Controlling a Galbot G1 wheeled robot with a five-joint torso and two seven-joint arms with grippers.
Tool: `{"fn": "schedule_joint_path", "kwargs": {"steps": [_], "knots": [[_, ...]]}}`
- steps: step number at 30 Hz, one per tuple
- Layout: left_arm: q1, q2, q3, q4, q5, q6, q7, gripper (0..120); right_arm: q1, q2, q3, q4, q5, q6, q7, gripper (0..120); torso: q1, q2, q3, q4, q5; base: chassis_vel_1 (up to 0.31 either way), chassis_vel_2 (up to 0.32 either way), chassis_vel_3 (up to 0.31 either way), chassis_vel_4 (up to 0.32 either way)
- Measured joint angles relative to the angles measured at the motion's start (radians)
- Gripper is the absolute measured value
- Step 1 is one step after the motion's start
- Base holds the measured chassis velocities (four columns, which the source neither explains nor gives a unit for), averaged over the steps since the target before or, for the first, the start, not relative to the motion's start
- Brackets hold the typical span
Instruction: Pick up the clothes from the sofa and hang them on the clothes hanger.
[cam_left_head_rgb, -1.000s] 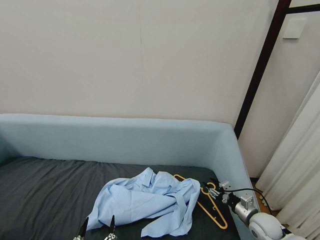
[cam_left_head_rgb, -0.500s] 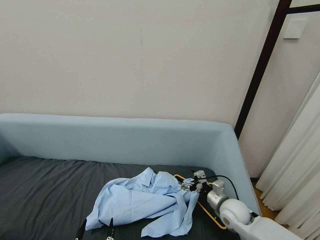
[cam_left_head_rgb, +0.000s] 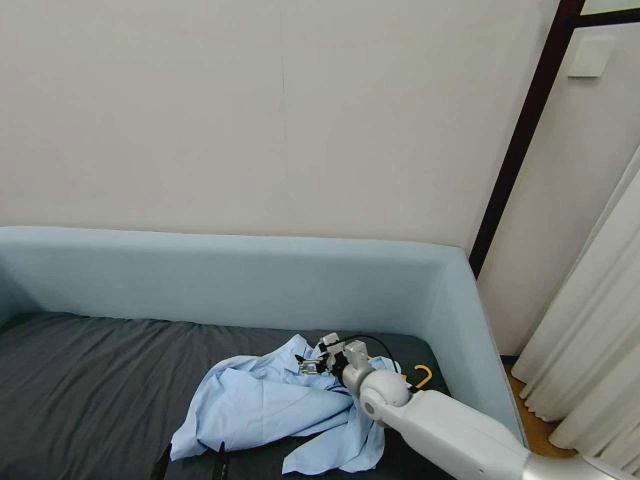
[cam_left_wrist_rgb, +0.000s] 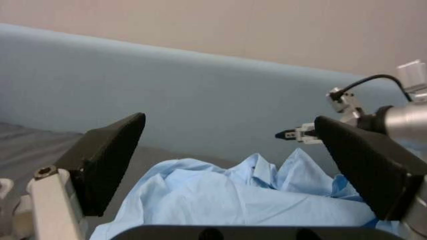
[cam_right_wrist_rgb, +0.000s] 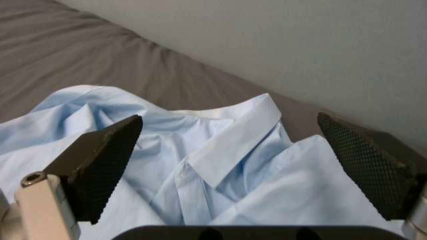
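Left gripper (cam_left_head_rgb: 192, 462) hangs at the near edge of the crumpled light-blue cotton shirt (cam_left_head_rgb: 270, 405), jaws spread wide and holding nothing. The shirt lies heaped on the dark grey seat of the pale blue upholstered sofa (cam_left_head_rgb: 200, 275). Right gripper (cam_left_head_rgb: 308, 366) has swung in from the shirt's right side, leaving the orange plastic hanger (cam_left_head_rgb: 425, 377), and now hovers just above the shirt's far edge, jaws wide over the collar (cam_right_wrist_rgb: 233, 137). Nothing is grasped yet. Judgement: a collar pick is being set up. The hanger, just right of the shirt, is not yet collected.
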Motion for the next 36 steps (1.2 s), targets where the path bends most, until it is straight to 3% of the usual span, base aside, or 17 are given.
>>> {"fn": "schedule_joint_path", "kwargs": {"steps": [6,8,15,27,36], "knots": [[0.006,-0.001,-0.002,0.01,-0.001,-0.008,-0.006,100,-0.003,0.143,0.009,-0.14,-0.001,-0.023,0.101,94,0.0,0.0,0.0,-0.0002,0.0001,0.0,0.0,0.0,0.0],[0.005,-0.001,-0.002,0.016,-0.003,-0.01,-0.007,100,-0.007,0.189,0.012,-0.196,-0.014,-0.022,0.102,99,0.0,0.0,0.0,0.0002,0.0003,0.0,0.0,0.0,0.0],[0.003,-0.008,0.003,0.032,-0.003,-0.017,-0.008,100,-0.007,0.295,0.024,-0.4,-0.052,0.025,0.063,100,0.0,0.0,0.0,0.0002,0.0005,0.0,0.0,0.0,0.0],[-0.013,-0.013,0.01,0.046,-0.003,-0.02,-0.008,100,-0.005,0.319,0.047,-0.528,-0.087,0.048,0.012,100,0.0,0.0,0.0,-0.0004,0.0004,0.0,0.0,0.0,0.0],[-0.009,-0.016,0.01,0.05,-0.006,-0.023,-0.008,100,-0.009,0.316,0.058,-0.526,-0.138,0.115,-0.072,100,0.0,0.0,0.0,0.0001,0.0006,0.0,0.0,0.0,0.0]]}}
